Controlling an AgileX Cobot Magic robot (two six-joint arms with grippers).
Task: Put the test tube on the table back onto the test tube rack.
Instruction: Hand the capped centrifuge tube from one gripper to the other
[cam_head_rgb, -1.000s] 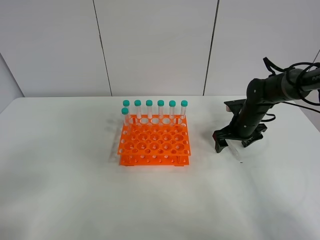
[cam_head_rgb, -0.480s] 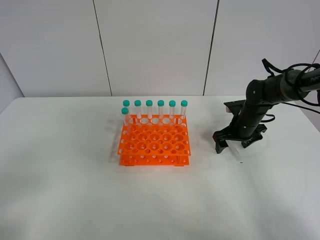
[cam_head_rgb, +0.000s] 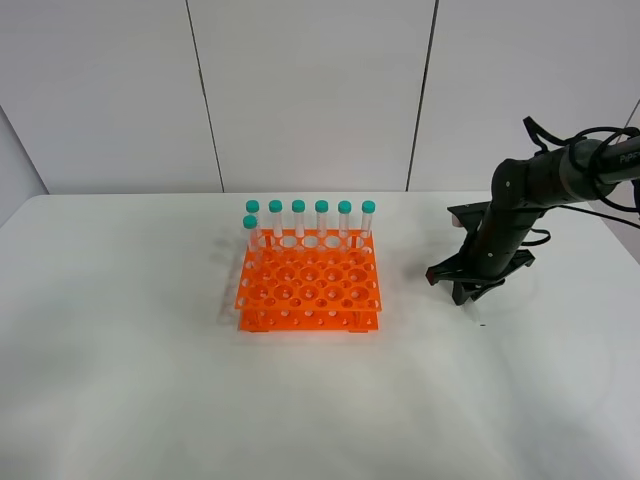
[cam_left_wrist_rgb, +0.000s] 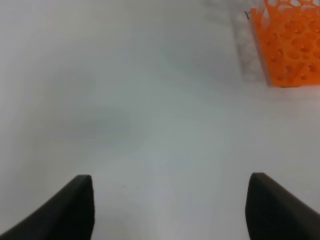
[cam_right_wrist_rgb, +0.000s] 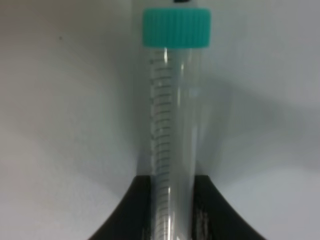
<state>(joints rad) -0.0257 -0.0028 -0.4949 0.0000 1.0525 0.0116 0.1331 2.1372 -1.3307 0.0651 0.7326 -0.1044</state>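
Observation:
The test tube (cam_right_wrist_rgb: 172, 135), clear with a teal cap (cam_right_wrist_rgb: 176, 27), lies between the two black fingers (cam_right_wrist_rgb: 135, 210) of my right gripper (cam_right_wrist_rgb: 172, 215), which is shut on its lower body. In the high view the right gripper (cam_head_rgb: 470, 293) is down at the white table (cam_head_rgb: 150, 380), right of the orange test tube rack (cam_head_rgb: 310, 285), and only the tube's tip (cam_head_rgb: 482, 321) shows below it. My left gripper (cam_left_wrist_rgb: 170, 210) is open and empty over bare table, with the rack's corner (cam_left_wrist_rgb: 290, 45) in its wrist view.
Several teal-capped tubes (cam_head_rgb: 310, 220) stand in the rack's back row, with one more at the left of the row in front. Black cables (cam_head_rgb: 590, 140) hang behind the right arm near the table's right edge.
The right gripper's fingers, spread apart one second ago, have closed together on the tube. The arm has hardly shifted. The rack has not moved.

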